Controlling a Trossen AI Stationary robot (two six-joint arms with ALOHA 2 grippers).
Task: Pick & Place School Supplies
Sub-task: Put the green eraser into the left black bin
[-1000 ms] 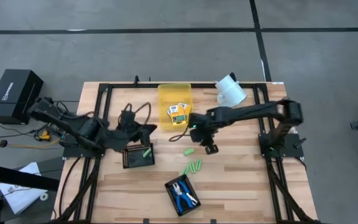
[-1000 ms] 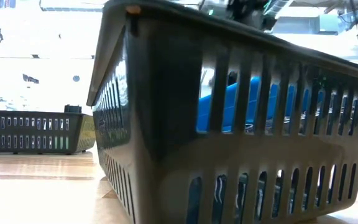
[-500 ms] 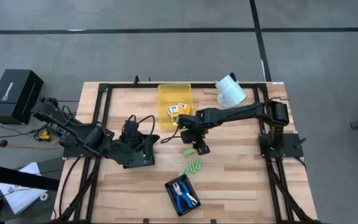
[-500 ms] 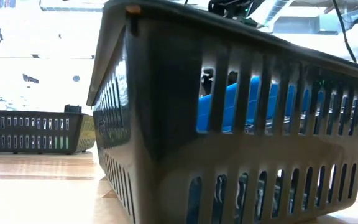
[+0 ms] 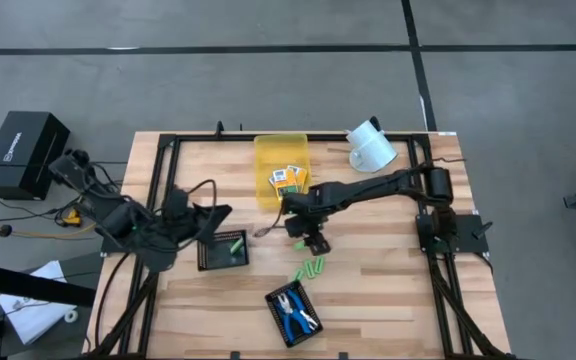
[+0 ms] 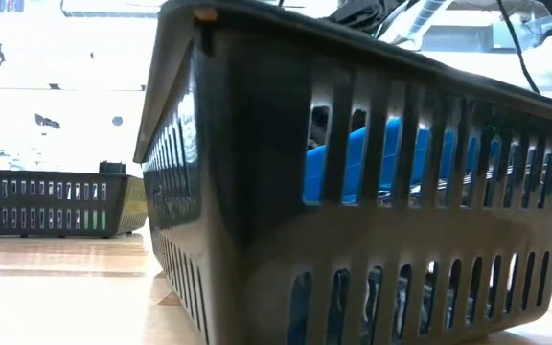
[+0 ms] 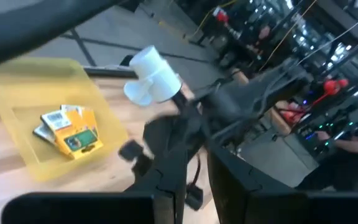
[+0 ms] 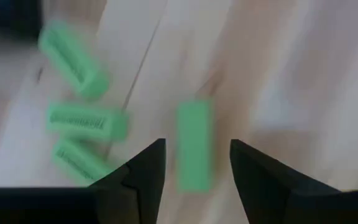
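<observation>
Nearest the table's front edge sits a black slotted plastic tray holding the blue-handled scissor-like tools; in the low view this tray's wall fills the picture with the blue handles showing through its slots.

Just beyond it, three small light-green plastic sticks lie loose on the wooden table. A fourth light-green stick lies alone a little farther on, and the right gripper hangs directly over it. In the right wrist view its two dark fingers stand wide apart, one on each side of the stick, not touching it, with nothing held.

This stick looks light, rigid and smooth-sided, so it will likely skid or spin if only one finger reaches it first. The surest hold is probably across its narrow width near the middle of its length, both fingers closing evenly.

Level with it on the robot's left, a second black slotted tray already holds one green piece. The left gripper is above the table just beyond that tray; its fingers stand narrow, and whether they hold anything cannot be told.

Farthest back, the translucent yellow plastic bin contains the yellow-orange printed boxes; beside it lies a white roll-like object.
</observation>
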